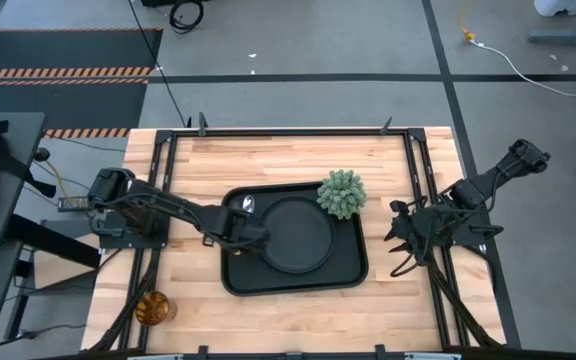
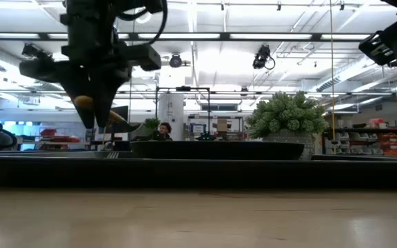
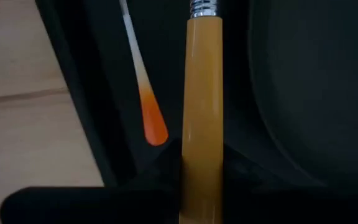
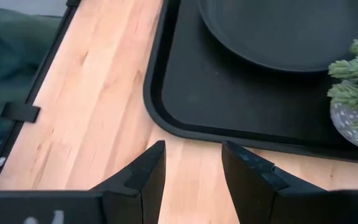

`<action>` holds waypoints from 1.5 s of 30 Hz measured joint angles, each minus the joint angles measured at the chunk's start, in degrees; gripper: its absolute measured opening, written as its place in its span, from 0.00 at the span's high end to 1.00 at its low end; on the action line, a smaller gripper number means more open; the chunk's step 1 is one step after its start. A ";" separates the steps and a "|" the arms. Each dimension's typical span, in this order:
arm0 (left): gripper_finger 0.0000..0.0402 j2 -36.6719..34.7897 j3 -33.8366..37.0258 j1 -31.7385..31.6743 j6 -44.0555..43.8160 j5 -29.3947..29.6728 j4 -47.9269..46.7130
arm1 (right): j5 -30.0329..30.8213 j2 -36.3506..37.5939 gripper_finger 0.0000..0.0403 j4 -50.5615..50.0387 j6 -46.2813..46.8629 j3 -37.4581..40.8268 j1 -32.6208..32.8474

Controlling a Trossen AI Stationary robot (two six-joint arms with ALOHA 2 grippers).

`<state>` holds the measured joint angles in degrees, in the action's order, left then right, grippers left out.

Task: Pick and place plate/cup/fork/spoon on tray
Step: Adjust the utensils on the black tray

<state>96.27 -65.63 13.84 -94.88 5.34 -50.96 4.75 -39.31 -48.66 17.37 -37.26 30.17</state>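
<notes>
High view: plate (image 1: pixel 296 234) sits on tray (image 1: pixel 348 272) | left gripper (image 1: pixel 236 229) over tray's left strip, clamped on spoon (image 3: pixel 202 112) handle, fork (image 3: pixel 146 99) lying alongside | cup (image 1: pixel 152 308) waits on table | right gripper (image 4: pixel 192 167) parked, fingers apart, empty
</notes>
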 joint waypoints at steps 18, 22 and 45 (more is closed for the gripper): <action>0.79 5.10 0.02 -1.63 -5.44 -1.09 1.61 | -0.15 -0.04 0.59 0.37 -0.44 0.31 7.81; 0.75 5.09 0.37 -1.67 -5.49 -0.82 2.36 | -0.26 -0.04 0.59 0.37 -0.44 0.31 9.66; 0.72 4.17 -1.26 -3.31 5.69 3.87 3.59 | -0.46 0.00 0.59 0.46 -0.44 0.31 13.73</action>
<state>100.44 -66.89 10.53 -89.19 9.21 -47.37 4.29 -39.31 -48.21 16.93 -36.95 43.90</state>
